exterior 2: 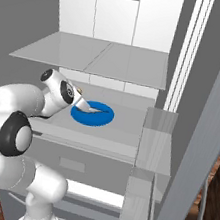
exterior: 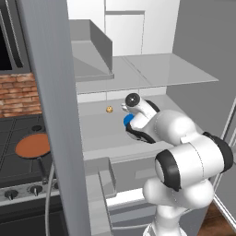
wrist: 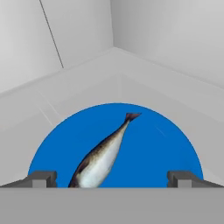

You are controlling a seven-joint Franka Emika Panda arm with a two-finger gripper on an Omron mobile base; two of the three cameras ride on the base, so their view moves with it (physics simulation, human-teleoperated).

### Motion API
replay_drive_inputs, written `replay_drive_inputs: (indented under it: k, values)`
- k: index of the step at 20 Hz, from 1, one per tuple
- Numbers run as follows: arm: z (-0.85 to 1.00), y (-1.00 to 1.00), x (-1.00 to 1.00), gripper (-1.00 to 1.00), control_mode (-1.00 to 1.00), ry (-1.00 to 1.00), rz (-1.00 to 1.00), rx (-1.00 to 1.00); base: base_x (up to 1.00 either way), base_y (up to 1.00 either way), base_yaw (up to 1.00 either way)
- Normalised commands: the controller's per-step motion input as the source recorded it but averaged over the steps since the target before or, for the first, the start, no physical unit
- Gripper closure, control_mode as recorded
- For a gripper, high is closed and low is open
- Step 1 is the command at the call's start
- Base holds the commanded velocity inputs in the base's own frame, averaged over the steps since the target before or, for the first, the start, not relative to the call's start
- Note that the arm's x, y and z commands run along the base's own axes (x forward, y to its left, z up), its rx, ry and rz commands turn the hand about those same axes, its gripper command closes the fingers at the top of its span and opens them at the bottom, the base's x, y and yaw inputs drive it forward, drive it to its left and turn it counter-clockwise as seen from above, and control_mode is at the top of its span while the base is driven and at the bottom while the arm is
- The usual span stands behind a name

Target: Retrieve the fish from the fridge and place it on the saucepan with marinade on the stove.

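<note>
Wide-open and holding nothing, one gripper (wrist: 109, 179) hovers over one fish (wrist: 103, 155) on one blue plate (wrist: 170, 144) inside the fridge (exterior 2: 139, 66).

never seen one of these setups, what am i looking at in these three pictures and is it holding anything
It is a white robot arm reaching into an open fridge in a simulated kitchen. Two pictures come from cameras behind the arm, one on each side. The third looks out from the hand itself, between its pincer tips. On the fridge shelf lies a blue plate with a small fish on it, and a tiny yellow lump sits further back. Left of the fridge is a stove with a saucepan of reddish marinade. The pincer is open, holding nothing.
</note>
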Motion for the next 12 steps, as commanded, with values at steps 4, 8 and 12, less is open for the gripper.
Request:
replay_drive_inputs:
  k: [4, 8, 12]
  values:
    - [-0.01, 0.00, 0.00, -1.00, -1.00, 0.00, -0.03, 0.00, 0.00, 0.00, 0.00]
    - [-0.10, 0.00, 0.00, -1.00, -1.00, 0.00, -0.04, 0.00, 0.00, 0.00, 0.00]
    - [-0.05, 0.00, 0.00, -1.00, -1.00, 0.00, -0.04, 0.00, 0.00, 0.00, 0.00]
